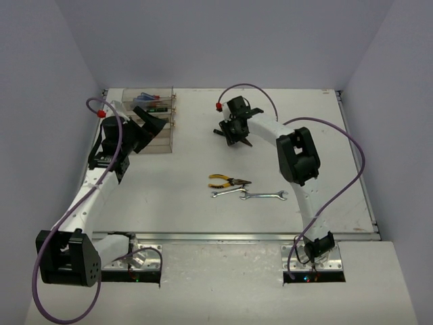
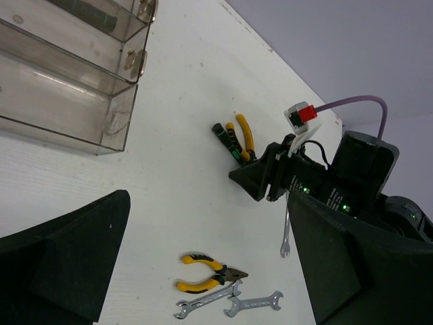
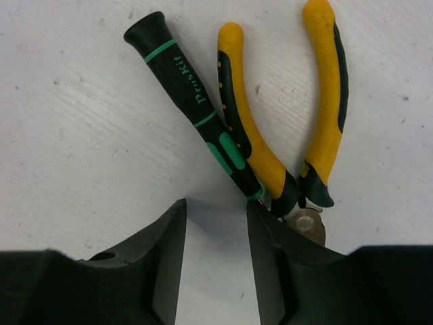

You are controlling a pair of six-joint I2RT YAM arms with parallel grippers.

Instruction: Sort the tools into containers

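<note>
My right gripper (image 3: 215, 223) (image 1: 233, 130) is open and empty, low over the table. Its right finger (image 3: 270, 250) covers the tip of a black-green screwdriver (image 3: 193, 101), which lies against yellow-handled pliers (image 3: 284, 115). Both show in the left wrist view: the screwdriver (image 2: 225, 139) and the pliers (image 2: 245, 134). A second pair of pliers (image 1: 226, 181) (image 2: 206, 273) and two silver wrenches (image 1: 226, 193) (image 1: 264, 196) lie mid-table. A third wrench (image 2: 285, 233) lies beside the right gripper. My left gripper (image 2: 206, 203) (image 1: 150, 124) is open and empty next to the clear bins (image 1: 162, 139) (image 2: 67, 101).
The far bins hold several screwdrivers, blue and red ones (image 1: 145, 96) and a dark green one (image 2: 88, 10). The near bins look bare. Walls close the table at the back and at both sides. The right arm's purple cable (image 1: 352, 145) loops over the table's right part.
</note>
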